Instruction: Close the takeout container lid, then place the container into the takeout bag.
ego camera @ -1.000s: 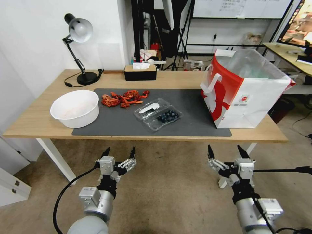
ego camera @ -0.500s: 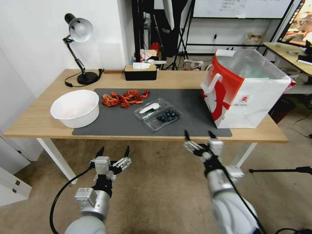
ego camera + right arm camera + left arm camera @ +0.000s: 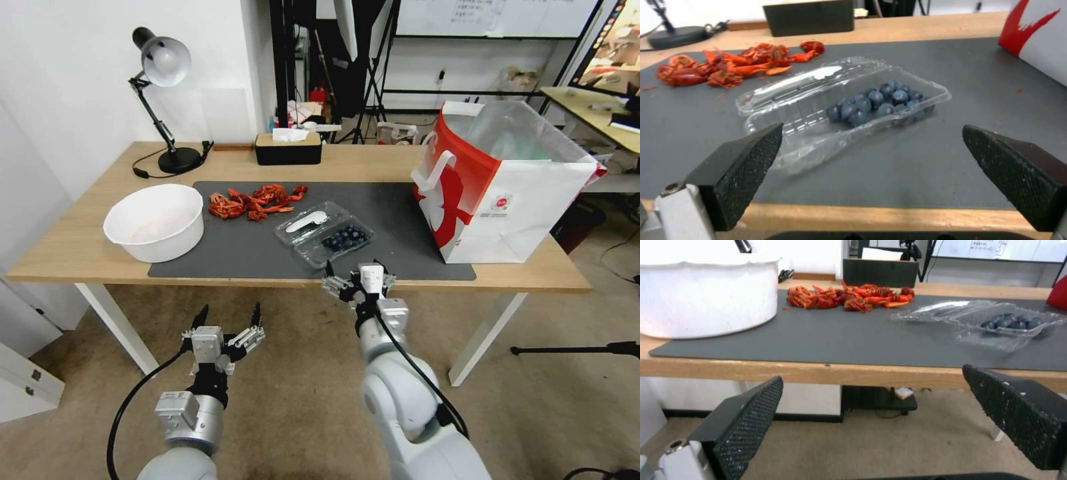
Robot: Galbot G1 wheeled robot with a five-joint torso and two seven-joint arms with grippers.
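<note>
The takeout container [image 3: 340,239] lies open on the grey mat, its tray holding dark blueberries [image 3: 880,100]. Its clear lid [image 3: 308,222] is folded back flat beside the tray, a white sticker showing on the lid [image 3: 795,83]. The red-and-white takeout bag [image 3: 500,187] stands open on the right of the table. At the table's front edge, just short of the container, my right gripper [image 3: 355,268] is open, and the right wrist view shows that gripper [image 3: 872,131] facing the tray. Below the table edge, farther left, my left gripper [image 3: 229,311] hangs open and empty.
A white bowl [image 3: 155,222] sits on the left of the wooden table [image 3: 73,253]. Red crayfish shells [image 3: 257,200] lie on the mat behind the container. A black tissue box [image 3: 288,148] and a desk lamp [image 3: 163,100] stand at the back.
My right arm has swung left and forward, from the right to the table's front edge by the container. The left gripper has sunk slightly.
</note>
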